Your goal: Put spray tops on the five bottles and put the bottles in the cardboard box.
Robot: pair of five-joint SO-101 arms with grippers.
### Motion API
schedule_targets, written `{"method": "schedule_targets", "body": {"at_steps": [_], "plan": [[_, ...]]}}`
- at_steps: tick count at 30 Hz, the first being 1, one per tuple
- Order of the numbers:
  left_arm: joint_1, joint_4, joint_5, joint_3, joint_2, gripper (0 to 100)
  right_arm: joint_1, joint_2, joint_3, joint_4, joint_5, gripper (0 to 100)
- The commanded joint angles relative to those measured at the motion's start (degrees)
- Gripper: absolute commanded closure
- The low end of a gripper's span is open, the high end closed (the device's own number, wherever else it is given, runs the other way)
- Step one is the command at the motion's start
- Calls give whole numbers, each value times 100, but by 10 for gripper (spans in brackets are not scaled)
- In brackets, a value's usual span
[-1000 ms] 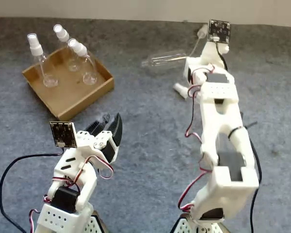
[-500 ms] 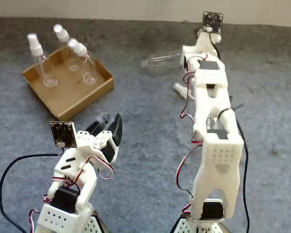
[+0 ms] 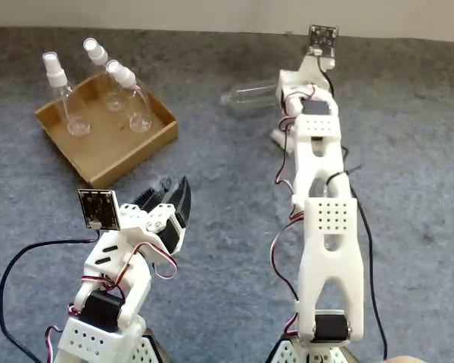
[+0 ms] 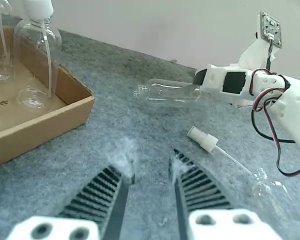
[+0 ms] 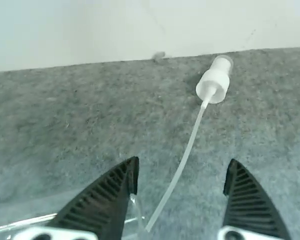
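Grey felt covers the tabletop (image 3: 227, 219). On it, at about twelve o'clock in the high view, one clear bottle (image 3: 250, 93) lies on its side. My right hand (image 5: 182, 165) hangs low over the felt just beyond this bottle. Its jaws stand wide apart and they hold nothing. The thin tube of a white spray top (image 5: 213, 85) runs between them, with the head lying farther out.

My left hand (image 4: 151, 167) rests at about nine o'clock, partly open and also empty. Three bottles (image 3: 110, 94) with tops on stand in the cardboard box (image 3: 136, 162) at ten o'clock, so I judge that two are left to do. A second spray top (image 3: 278, 138) lies at one o'clock.

The step now, I think, is to pick up the spray top. I should go a little forward, so that my fingers close on the firm white head. The tube looks soft and would bend or slip. I should come down straight and close slowly. The tube should be left free, because it must go into the neck of the bottle after.
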Motion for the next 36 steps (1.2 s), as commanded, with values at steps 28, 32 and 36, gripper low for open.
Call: {"method": "schedule_targets", "body": {"at_steps": [28, 32, 36], "plan": [[-84, 44, -879, 57, -40, 915, 347, 453, -787, 13, 703, 896], [-84, 44, -879, 57, -40, 915, 277, 453, -778, 13, 712, 889], [-84, 44, -879, 57, -40, 915, 180, 505, -488, 233, 712, 812]]}}
